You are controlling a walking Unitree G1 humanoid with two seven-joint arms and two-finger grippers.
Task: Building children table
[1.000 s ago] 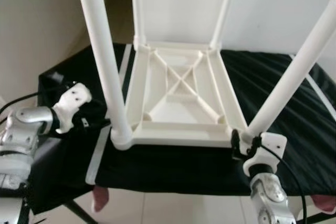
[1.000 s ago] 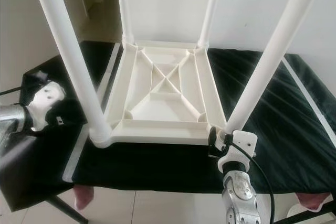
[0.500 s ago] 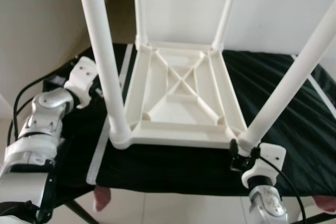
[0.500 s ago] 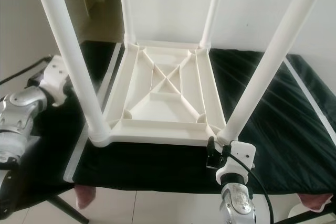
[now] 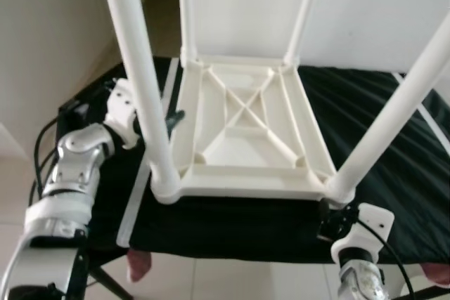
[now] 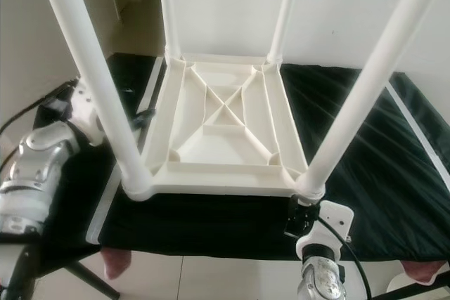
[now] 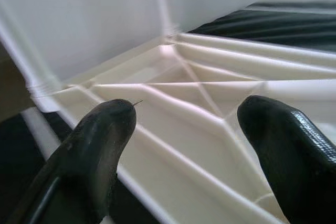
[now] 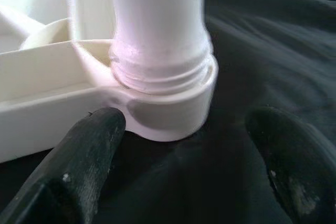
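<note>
A white plastic children's table (image 5: 242, 128) lies upside down on a black cloth, its four legs pointing up. My left gripper (image 5: 169, 117) is open at the tabletop's left rim, just behind the near-left leg (image 5: 140, 82). In the left wrist view its fingers (image 7: 100, 145) frame the ribbed underside (image 7: 210, 103). My right gripper (image 5: 334, 221) is open, low at the cloth's front edge, just in front of the near-right leg (image 5: 401, 110). In the right wrist view its fingers (image 8: 89, 150) stand on either side of that leg's threaded socket (image 8: 163, 98) without touching it.
The black cloth (image 5: 394, 103) covers a work table and carries a white stripe on its left side and one on its right. A wall rises close behind the far legs. Tiled floor and a pink foot (image 5: 137, 265) show below the front edge. Cables trail beside my left arm.
My left arm has swung from the left side in to the tabletop's left rim. My right gripper has drawn back and down from the near-right leg's base.
</note>
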